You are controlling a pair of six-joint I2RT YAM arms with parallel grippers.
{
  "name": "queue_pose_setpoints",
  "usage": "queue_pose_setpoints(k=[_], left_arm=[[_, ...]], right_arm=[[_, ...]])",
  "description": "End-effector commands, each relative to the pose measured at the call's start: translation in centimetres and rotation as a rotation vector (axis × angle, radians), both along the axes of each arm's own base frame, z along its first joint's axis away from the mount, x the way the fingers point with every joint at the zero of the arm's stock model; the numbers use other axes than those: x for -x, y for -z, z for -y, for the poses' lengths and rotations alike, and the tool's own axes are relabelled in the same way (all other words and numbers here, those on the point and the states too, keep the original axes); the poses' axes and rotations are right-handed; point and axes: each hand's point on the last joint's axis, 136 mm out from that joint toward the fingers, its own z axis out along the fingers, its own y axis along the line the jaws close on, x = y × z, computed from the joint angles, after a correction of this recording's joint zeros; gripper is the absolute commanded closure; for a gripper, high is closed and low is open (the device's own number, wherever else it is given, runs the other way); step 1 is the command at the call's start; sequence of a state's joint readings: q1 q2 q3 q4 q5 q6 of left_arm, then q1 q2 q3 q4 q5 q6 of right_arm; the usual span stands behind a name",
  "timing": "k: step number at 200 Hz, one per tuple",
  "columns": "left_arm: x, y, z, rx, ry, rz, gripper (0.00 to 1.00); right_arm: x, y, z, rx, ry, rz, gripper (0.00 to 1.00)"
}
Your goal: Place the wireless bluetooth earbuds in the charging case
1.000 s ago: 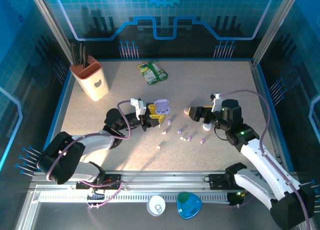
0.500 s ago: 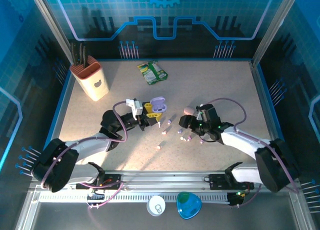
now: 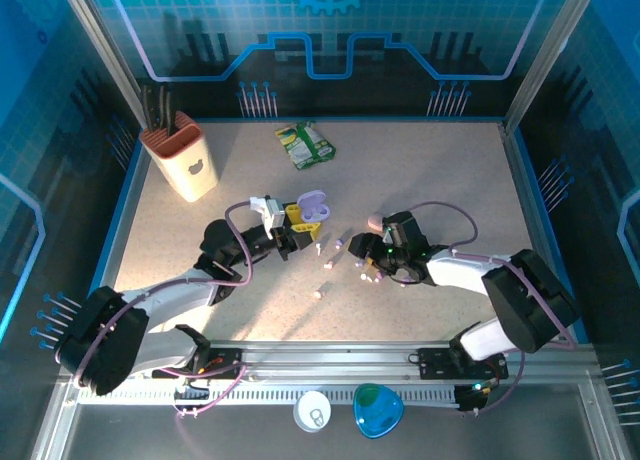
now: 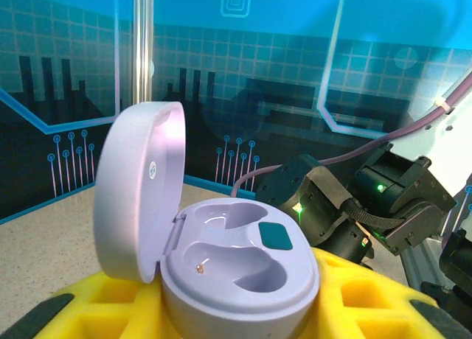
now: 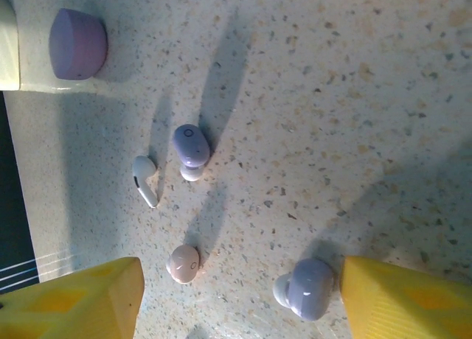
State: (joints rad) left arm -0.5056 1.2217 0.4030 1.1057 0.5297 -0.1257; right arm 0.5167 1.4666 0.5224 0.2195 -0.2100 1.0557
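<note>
Left end effector (image 3: pixel 303 223) clamps an open lilac pebble-shaped plastic charging case (image 4: pixel 236 273), its wells empty. Right end effector (image 5: pixel 236 298), spread apart, straddles a tiny lilac earbud (image 5: pixel 310 287) on the speckled counter (image 5: pixel 369 96); none inserted yet.

Lilac charging case (image 4: pixel 243 280): lid hinged upright, both wells empty, clamped in my left hand (image 3: pixel 297 223). Loose on the table (image 5: pixel 332 96): lilac earbud (image 5: pixel 190 146) just beside white stemmed earbud (image 5: pixel 145 178); pink earbud (image 5: pixel 183 263) and second lilac earbud (image 5: pixel 308 287) nearer me.
</note>
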Motion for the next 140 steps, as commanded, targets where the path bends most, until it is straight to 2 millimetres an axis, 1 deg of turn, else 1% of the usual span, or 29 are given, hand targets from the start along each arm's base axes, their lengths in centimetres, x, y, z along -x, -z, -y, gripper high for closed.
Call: queue_pose_setpoints(k=[1, 20, 46, 52, 56, 75, 140], left_arm=[[0.9, -0.9, 0.0, -0.009, 0.034, 0.065, 0.69], [0.8, -0.9, 0.1, -0.014, 0.039, 0.057, 0.69], [0.5, -0.8, 0.0, -0.018, 0.023, 0.045, 0.69], [0.5, -0.8, 0.1, -0.021, 0.024, 0.047, 0.69], [0.5, -0.7, 0.1, -0.023, 0.024, 0.043, 0.69], [0.5, -0.6, 0.0, -0.025, 0.02, 0.04, 0.69], [-0.1, -0.2, 0.0, -0.029, -0.004, 0.01, 0.69]], right_arm=[[0.5, 1.1, -0.2, -0.013, 0.016, -0.046, 0.29], [0.6, 1.5, -0.3, -0.018, 0.016, -0.063, 0.3], [0.7, 1.7, -0.8, -0.032, 0.001, -0.076, 0.34], [0.8, 1.8, -0.8, -0.033, -0.002, -0.083, 0.36], [0.4, 1.4, -1.1, -0.049, -0.006, -0.061, 0.37], [0.2, 1.2, -1.4, -0.062, -0.012, -0.054, 0.41], [0.5, 1.6, -1.9, -0.07, -0.028, -0.066, 0.55]])
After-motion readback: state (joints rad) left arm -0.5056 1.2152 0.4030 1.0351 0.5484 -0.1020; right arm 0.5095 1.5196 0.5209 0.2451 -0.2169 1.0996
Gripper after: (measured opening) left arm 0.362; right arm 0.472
